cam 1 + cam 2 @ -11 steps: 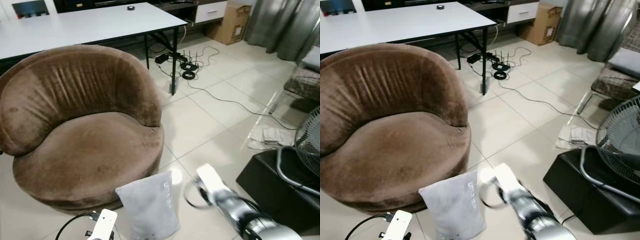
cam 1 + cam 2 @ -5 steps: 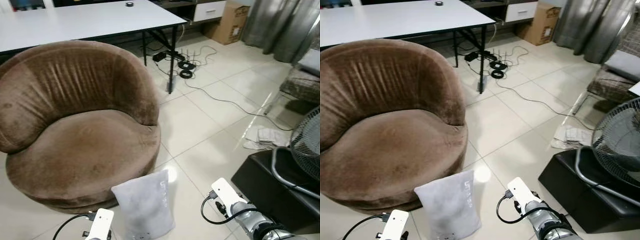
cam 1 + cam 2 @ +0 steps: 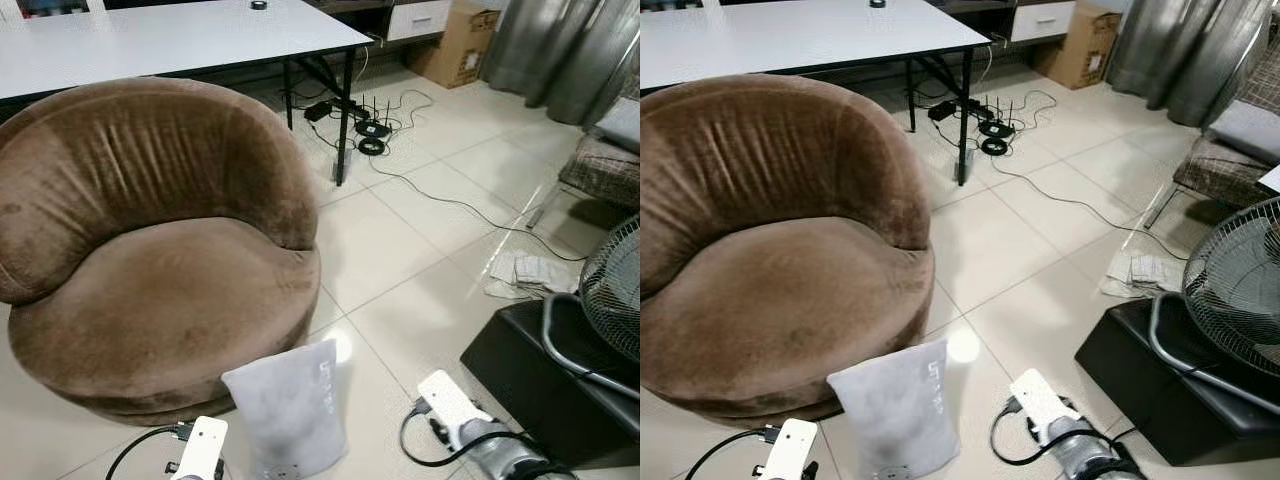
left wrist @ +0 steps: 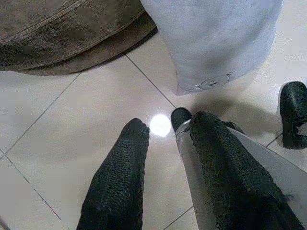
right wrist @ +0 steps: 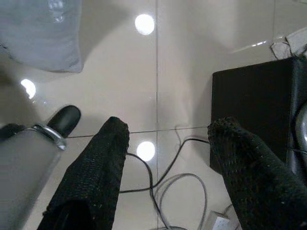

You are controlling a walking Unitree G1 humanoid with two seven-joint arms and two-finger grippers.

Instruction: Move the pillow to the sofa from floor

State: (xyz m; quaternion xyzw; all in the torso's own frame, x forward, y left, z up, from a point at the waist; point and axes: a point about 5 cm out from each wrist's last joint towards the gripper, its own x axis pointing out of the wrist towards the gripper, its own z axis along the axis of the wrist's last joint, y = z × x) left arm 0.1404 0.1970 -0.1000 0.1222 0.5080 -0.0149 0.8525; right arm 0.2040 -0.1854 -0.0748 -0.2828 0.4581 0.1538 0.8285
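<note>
Round brown sofa (image 3: 160,250) takes up the left of the scene, seat bare; white table (image 3: 150,40) behind it, a small dark ring-shaped item on its far edge; tiled floor (image 3: 420,250) with cables and a power strip by the table leg; fan (image 3: 1240,290) on a black box (image 3: 1160,385) at right; cardboard box (image 3: 455,45) far back, contents not visible; no other container seen. Grey pillow (image 3: 288,410) stands upright on the floor, leaning at the sofa's front base, between the two arms. Left pincer (image 4: 163,143) released, fingers a little apart, hovering over tile just beside the pillow's lower edge, grasping nothing; right pincer (image 5: 165,143) released, fingers wide apart, above tile and loose cable near the black box, pillow off to its side. Risks, judged: soft pillow may fold or slip out of a thin two-finger pinch; a one-sided grab could topple it flat; right arm could snag the cable under it or hit the black box; a lift too low would catch the sofa rim.
</note>
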